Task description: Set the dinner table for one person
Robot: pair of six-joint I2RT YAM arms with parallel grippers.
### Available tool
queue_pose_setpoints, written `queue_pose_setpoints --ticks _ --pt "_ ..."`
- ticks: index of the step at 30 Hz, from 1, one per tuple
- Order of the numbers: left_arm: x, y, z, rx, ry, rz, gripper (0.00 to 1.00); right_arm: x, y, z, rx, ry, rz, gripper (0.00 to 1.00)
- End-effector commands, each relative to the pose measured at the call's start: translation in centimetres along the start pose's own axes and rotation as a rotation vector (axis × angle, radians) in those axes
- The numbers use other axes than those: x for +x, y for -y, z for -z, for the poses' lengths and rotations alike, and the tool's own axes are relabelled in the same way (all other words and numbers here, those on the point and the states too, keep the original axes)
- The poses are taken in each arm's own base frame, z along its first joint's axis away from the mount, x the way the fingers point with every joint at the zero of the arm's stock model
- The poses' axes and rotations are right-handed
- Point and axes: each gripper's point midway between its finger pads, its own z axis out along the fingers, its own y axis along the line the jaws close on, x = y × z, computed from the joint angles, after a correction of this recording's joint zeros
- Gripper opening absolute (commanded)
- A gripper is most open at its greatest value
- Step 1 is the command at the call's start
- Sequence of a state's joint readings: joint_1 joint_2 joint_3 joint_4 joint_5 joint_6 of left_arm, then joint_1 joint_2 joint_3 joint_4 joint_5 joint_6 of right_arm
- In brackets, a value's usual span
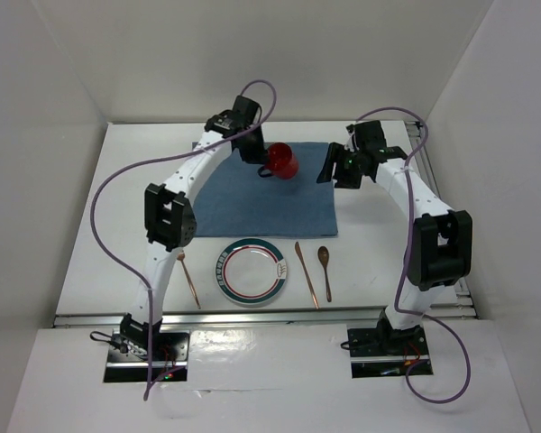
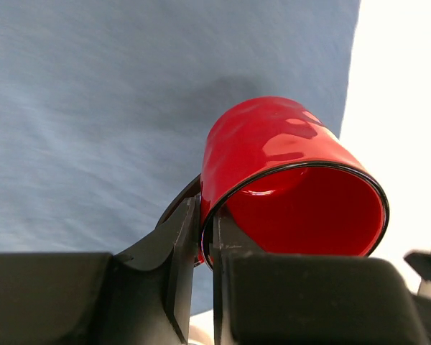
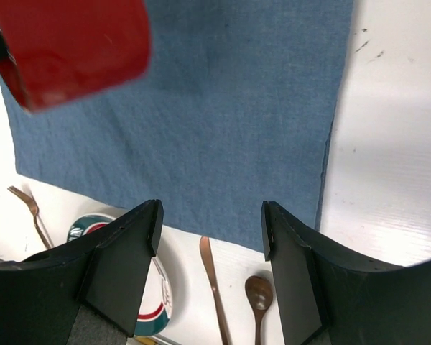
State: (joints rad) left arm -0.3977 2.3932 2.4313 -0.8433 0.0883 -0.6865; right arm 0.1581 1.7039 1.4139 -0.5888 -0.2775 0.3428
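White worktop (image 1: 370, 253): left fingers (image 2: 181, 248) pinch glossy red mug (image 2: 273, 158) by rim above blue cloth placemat (image 1: 252, 207); right fingers (image 3: 122, 259) spread, empty. I'd lower it upright, slowly, releasing once seated.

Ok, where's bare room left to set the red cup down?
Bare: the middle and near side of the blue placemat; the table right of it. Crowded: the near strip with fork, plate, knife, spoon; the mat's far right corner, where the left gripper holds the red cup by the right gripper.
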Motion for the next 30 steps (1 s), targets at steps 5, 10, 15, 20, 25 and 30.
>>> queue_pose_setpoints --ticks 5,10,15,20,25,30 --pt "4.1 10.2 2.2 0.231 -0.025 -0.109 0.0 -4.1 2.4 6.1 0.143 0.226 -0.102 0.68" --pt "10.6 15.4 3.1 0.294 -0.101 -0.208 0.0 -3.6 5.3 11.3 0.208 0.399 -0.253 0.67" --pt "16.2 17.7 2.0 0.305 -0.184 -0.273 0.0 -1.2 8.6 14.0 0.329 0.469 -0.396 0.65" --pt "19.5 19.0 1.6 0.308 -0.214 -0.338 0.0 2.3 10.4 15.7 0.428 0.464 -0.493 0.63" --pt "22.2 18.4 0.3 0.261 -0.252 -0.383 0.0 4.6 10.6 16.6 0.436 0.463 -0.546 0.63" --pt "23.7 18.0 -0.4 0.238 -0.267 -0.434 0.0 7.0 11.3 16.0 0.471 0.402 -0.554 0.63"
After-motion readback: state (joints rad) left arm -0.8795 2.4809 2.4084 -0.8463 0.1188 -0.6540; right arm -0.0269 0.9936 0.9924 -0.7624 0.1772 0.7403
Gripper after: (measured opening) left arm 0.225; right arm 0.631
